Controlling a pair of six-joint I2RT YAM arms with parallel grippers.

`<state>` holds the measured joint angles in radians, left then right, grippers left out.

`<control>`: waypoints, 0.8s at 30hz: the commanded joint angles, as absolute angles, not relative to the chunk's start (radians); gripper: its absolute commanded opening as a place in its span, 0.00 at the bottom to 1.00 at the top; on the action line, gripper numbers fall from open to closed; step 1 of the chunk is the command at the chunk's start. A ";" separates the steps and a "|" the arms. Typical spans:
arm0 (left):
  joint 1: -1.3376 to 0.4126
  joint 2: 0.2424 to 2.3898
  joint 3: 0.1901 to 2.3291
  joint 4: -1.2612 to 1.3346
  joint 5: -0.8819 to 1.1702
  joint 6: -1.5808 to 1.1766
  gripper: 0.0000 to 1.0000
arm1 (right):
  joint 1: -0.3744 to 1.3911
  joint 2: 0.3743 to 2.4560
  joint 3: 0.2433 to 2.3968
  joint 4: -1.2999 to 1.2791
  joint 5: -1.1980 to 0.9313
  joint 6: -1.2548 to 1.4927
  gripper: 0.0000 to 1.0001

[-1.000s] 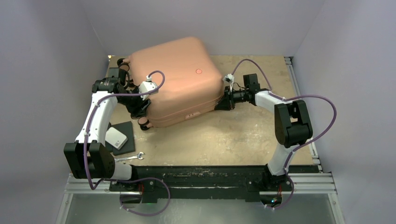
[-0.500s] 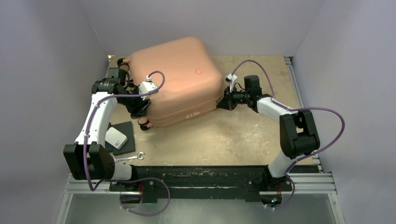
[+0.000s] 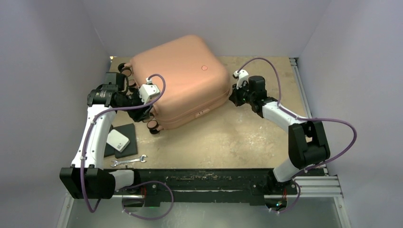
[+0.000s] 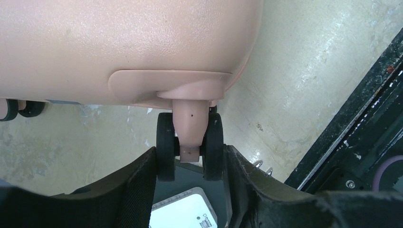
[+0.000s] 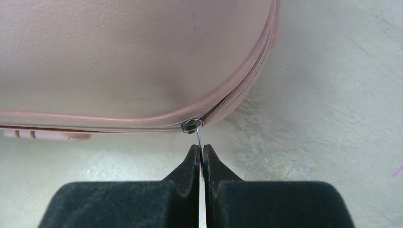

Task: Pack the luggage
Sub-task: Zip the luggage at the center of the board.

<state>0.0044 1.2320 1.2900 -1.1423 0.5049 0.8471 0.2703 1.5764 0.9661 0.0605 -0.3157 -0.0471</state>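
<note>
Luggage (image 3: pixel 178 78) – salmon-pink hard shell, rounded corners, lying flat on its broad side at the far left-centre of the table (image 3: pixel 228 137), lid down, set askew to the table edge

Wheel end faces left; long axis runs left to right, from one arm across to the other

Left side: left gripper (image 4: pixel 190 157) straddles one black wheel (image 4: pixel 190 142) at the near-left corner, pads tight against both tyres – reads as clamped on it, bracing the case

Nearer the bases: flat black pad (image 3: pixel 124 137) with white box (image 3: pixel 118 140), wrench (image 3: pixel 128 161) beside it, all apart from the case

Right side: right gripper (image 5: pixel 203 154) clenched on the thin metal zipper pull (image 5: pixel 199 135); slider (image 5: pixel 191 126) sits just ahead on the seam

Case lies dead ahead of these jaws, seam running crosswise to them, curving away at the right corner

Small dark gap shows just right of the slider – my guess, zip not fully run; right arm is the one placed to draw it along the seam
</note>
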 commanded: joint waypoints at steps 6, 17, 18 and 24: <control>0.021 1.237 1.314 -1.170 0.557 0.862 0.60 | 0.274 1.536 0.942 0.187 -0.070 -0.083 0.00; 0.015 1.364 1.306 -1.126 0.600 0.830 0.89 | 0.281 1.528 0.930 0.206 -0.083 -0.082 0.00; 0.011 1.364 1.296 -1.108 0.589 0.820 0.87 | 0.281 1.530 0.930 0.207 -0.084 -0.083 0.00; -0.058 1.377 1.277 -1.040 0.561 0.752 0.51 | 0.282 1.535 0.931 0.210 -0.081 -0.083 0.00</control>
<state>-0.0174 1.3762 1.2789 -1.1065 0.5556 0.8024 0.3077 1.5692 0.9298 0.1364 -0.2153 -0.0608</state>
